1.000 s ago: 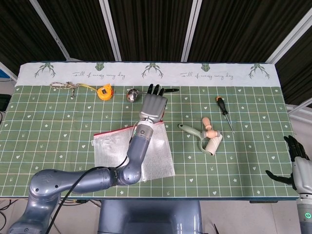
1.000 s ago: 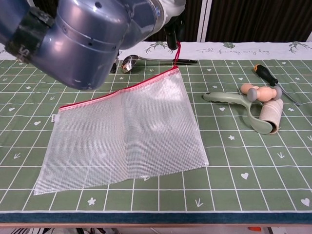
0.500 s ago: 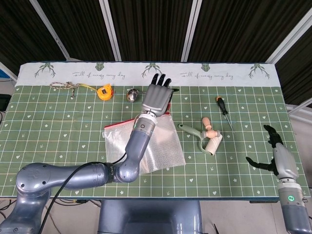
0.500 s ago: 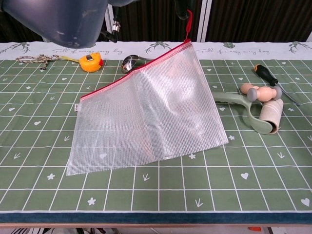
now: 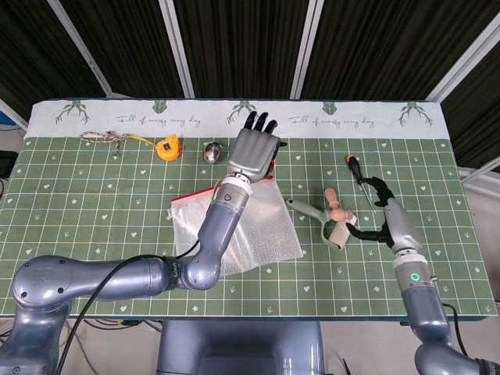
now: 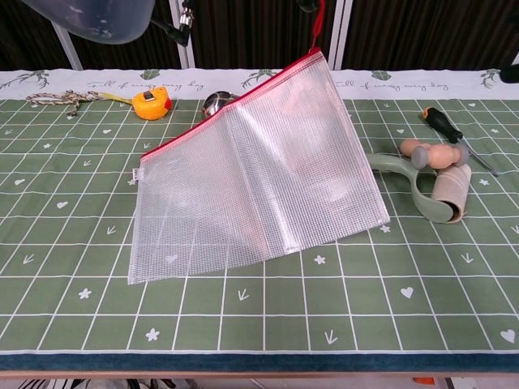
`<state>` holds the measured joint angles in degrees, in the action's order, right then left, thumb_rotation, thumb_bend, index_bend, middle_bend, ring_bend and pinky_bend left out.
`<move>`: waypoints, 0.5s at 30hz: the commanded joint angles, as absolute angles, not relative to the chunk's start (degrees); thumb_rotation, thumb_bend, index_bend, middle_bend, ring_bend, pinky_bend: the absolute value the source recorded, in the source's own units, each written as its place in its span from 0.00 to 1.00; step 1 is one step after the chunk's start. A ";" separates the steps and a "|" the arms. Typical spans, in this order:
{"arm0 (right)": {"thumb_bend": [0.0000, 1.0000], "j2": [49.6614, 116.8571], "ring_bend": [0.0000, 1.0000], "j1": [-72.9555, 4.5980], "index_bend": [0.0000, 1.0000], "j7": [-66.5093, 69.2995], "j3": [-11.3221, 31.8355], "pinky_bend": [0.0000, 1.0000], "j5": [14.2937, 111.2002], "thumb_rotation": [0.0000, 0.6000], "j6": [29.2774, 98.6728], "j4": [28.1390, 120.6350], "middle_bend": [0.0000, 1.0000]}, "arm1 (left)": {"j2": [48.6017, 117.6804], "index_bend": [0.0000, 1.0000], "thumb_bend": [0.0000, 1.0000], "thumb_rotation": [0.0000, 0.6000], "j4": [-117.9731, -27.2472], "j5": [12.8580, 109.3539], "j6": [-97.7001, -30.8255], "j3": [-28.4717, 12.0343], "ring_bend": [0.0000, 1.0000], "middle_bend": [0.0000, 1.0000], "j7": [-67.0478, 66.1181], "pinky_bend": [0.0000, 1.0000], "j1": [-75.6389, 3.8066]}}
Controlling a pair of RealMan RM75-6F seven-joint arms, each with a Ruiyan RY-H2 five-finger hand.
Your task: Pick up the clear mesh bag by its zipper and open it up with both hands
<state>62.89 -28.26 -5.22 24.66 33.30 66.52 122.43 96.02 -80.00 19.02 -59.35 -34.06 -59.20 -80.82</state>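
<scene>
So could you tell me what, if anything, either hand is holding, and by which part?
The left hand holds the mesh bag by its red zipper pull; the right hand holds nothing.

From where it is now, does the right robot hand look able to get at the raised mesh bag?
Probably yes: the right robot hand is open, and only the low lint roller and wooden mallet lie between it and the mesh bag.

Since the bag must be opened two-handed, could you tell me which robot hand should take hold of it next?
Probably the right robot hand: it is empty, fingers apart, beside the bag. The left robot hand already lifts the bag by its red zipper pull.
</scene>
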 commanded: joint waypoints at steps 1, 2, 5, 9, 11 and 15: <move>0.35 67.53 0.00 -34.79 0.18 -8.57 28.02 0.20 25.46 1.00 67.25 121.58 0.00 | 95.55 0.65 0.59 1.00 -80.24 18.73 -59.27 -33.83 0.00 0.17 -58.68 0.00 -81.15; 0.35 68.41 0.00 -36.02 0.20 -9.08 28.56 0.20 23.98 1.00 67.54 121.23 0.00 | 95.39 0.65 0.59 1.00 -80.35 18.65 -59.25 -33.76 0.00 0.17 -58.51 0.00 -81.25; 0.36 71.55 0.00 -40.10 0.26 -10.60 30.36 0.20 19.31 1.00 68.95 119.77 0.00 | 94.74 0.65 0.59 1.00 -80.90 18.54 -59.22 -33.37 0.00 0.17 -57.97 0.00 -81.50; 0.37 75.37 0.00 -44.41 0.30 -11.98 32.12 0.20 14.27 1.00 70.88 117.69 0.00 | 93.96 0.65 0.59 1.00 -81.53 18.37 -59.22 -32.83 0.00 0.17 -57.18 0.00 -81.69; 0.37 76.87 0.00 -46.01 0.31 -12.47 32.71 0.20 12.49 1.00 71.49 116.60 0.00 | 93.60 0.65 0.59 1.00 -81.70 18.31 -59.17 -32.59 0.00 0.17 -56.91 0.00 -81.80; 0.38 79.83 0.00 -49.21 0.33 -13.56 33.90 0.20 9.12 1.00 72.71 113.43 0.01 | 92.63 0.65 0.59 1.00 -82.23 18.16 -58.99 -32.26 0.00 0.16 -56.08 0.00 -82.11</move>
<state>78.47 -47.90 -12.77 33.11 10.42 71.89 114.95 92.81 -82.10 18.21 -59.04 -32.36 -56.23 -82.01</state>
